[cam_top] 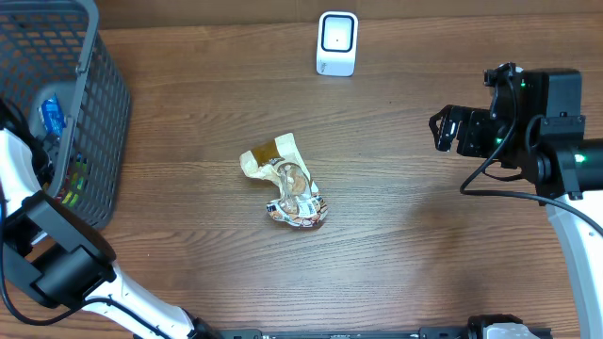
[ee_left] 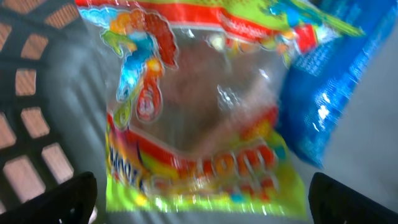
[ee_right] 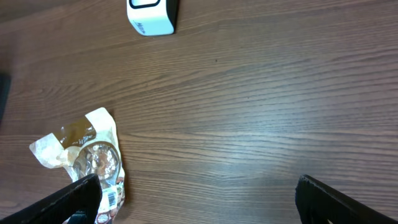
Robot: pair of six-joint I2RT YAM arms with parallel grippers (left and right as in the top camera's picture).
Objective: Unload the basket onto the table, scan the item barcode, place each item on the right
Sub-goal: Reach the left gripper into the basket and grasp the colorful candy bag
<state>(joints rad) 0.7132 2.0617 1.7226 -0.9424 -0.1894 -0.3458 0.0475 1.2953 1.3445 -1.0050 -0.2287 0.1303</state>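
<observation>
At the table's left side, inside the grey mesh basket [cam_top: 89, 85], the left gripper [ee_left: 205, 202] is shown spread wide with nothing pinched; its dark fingertips [ee_left: 62, 199] are hung either side of a clear, brightly printed sweet bag [ee_left: 193, 112]; a blue packet [ee_left: 336, 81] is seen just beside that bag; no barcode can be made out on either. Further out, at the middle of the wooden table [cam_top: 424, 245], a crumpled snack packet [cam_top: 290, 193] is laid alone, a small barcode shown at its lower edge in the right wrist view; the right gripper [ee_right: 205, 208] is held spread and empty, well to the packet's right. At the far edge a white scanner [cam_top: 336, 43] is stood upright, nothing presented to it. For the basket bag the task is judged barely begun: grasping, lifting and presenting are left; whether the crumpled packet is already scanned cannot be told.
</observation>
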